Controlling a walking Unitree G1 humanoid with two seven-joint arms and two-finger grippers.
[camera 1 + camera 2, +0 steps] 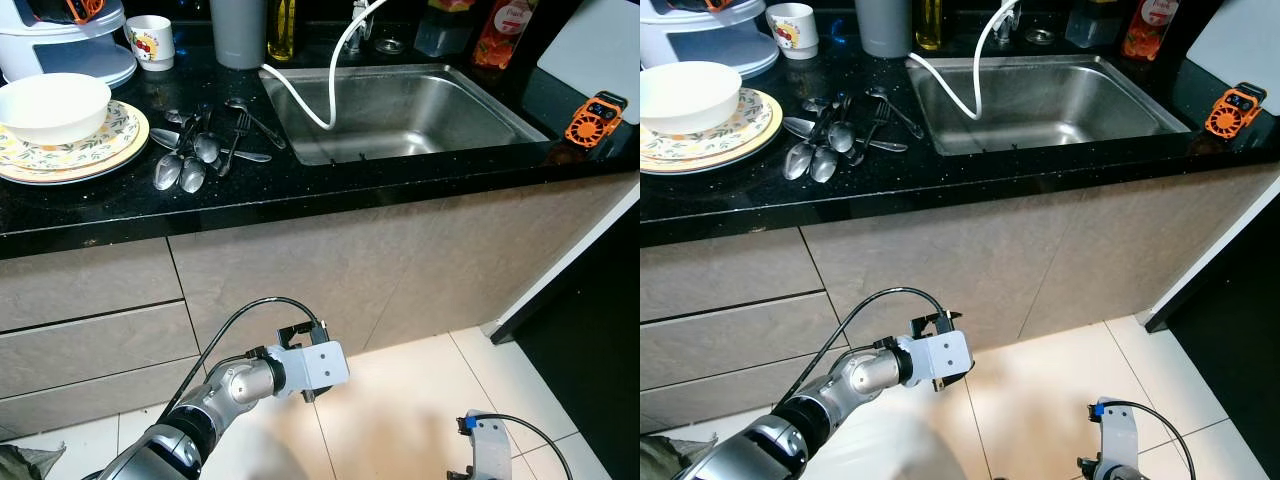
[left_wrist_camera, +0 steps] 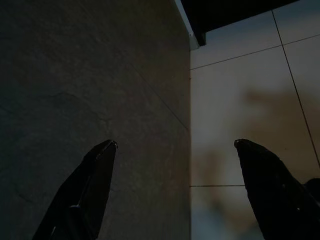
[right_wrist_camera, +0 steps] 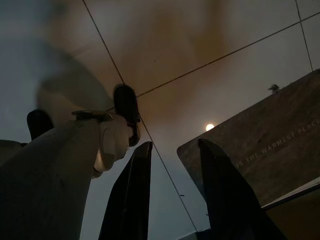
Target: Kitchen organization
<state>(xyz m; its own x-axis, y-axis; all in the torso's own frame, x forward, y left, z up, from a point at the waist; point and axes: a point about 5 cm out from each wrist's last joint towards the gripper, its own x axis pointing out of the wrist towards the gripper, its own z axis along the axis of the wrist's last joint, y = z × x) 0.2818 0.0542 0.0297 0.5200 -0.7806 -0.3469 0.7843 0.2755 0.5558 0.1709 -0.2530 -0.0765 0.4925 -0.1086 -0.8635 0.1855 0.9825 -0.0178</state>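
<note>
Your left tool [image 2: 175,150] is spread wide and empty, held low before the cabinet front [image 1: 330,260]. Your right tool [image 3: 172,190], a narrow gap between its fingers and empty, hangs idle near the floor. The cutlery [image 1: 200,145] lies loose on the table [image 1: 300,190] beside the sink [image 1: 400,105], probably awaiting sorting.

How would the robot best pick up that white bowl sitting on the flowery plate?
Probably by the rim. The white bowl sits upright on the plate, mouth open upward, and its thin rim suits two fingers, one inside, one outside. Coming from above at the counter-edge side looks simplest, since the spoons lie beside it on the sink side.
</note>
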